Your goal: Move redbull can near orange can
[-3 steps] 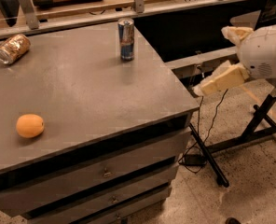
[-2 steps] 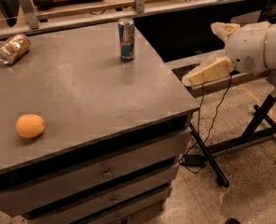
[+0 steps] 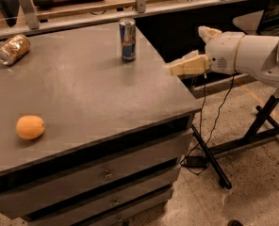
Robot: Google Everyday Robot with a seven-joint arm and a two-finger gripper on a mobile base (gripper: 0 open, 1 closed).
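Redbull can (image 3: 127, 39) upright; gripper (image 3: 185, 64) at table (image 3: 83, 93) edge

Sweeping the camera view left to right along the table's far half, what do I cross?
orange can → redbull can → tool, hovering just past the right edge of the table.

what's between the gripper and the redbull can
Only bare table top lies between the gripper, at the table's edge, and the redbull can, in the camera view.
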